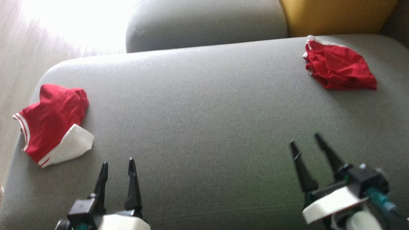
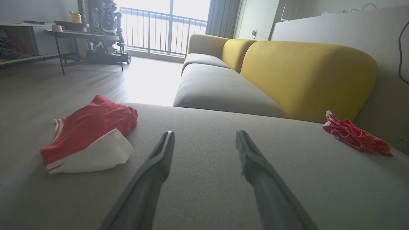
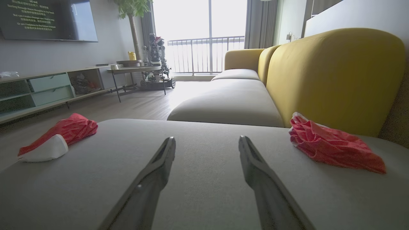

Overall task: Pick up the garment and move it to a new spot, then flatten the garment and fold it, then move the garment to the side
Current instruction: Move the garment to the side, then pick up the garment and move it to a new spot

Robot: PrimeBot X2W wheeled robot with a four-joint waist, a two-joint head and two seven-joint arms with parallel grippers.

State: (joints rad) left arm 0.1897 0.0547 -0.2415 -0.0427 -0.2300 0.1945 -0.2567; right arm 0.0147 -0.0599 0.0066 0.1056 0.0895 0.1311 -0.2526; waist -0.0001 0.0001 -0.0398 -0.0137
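Note:
Two red garments lie on the grey sofa seat (image 1: 204, 108). A red garment with white trim and a white turned-over flap (image 1: 52, 123) (image 2: 88, 137) (image 3: 60, 134) is bunched at the seat's left edge. A crumpled red garment (image 1: 338, 65) (image 2: 356, 137) (image 3: 332, 145) with a white edge rests at the far right by the backrest. My left gripper (image 1: 117, 162) (image 2: 204, 132) hovers open over the near left of the seat, just right of the trimmed garment. Over the near right, my right gripper (image 1: 304, 139) (image 3: 207, 138) is open too, well short of the crumpled garment. Neither holds anything.
A yellow backrest (image 1: 335, 16) (image 3: 332, 76) rises behind the seat at the right. A second grey seat cushion (image 1: 207, 22) adjoins at the back. Wooden floor (image 1: 16, 64) drops off past the left edge. A low table (image 3: 134, 68) and a TV cabinet (image 3: 48, 91) stand across the room.

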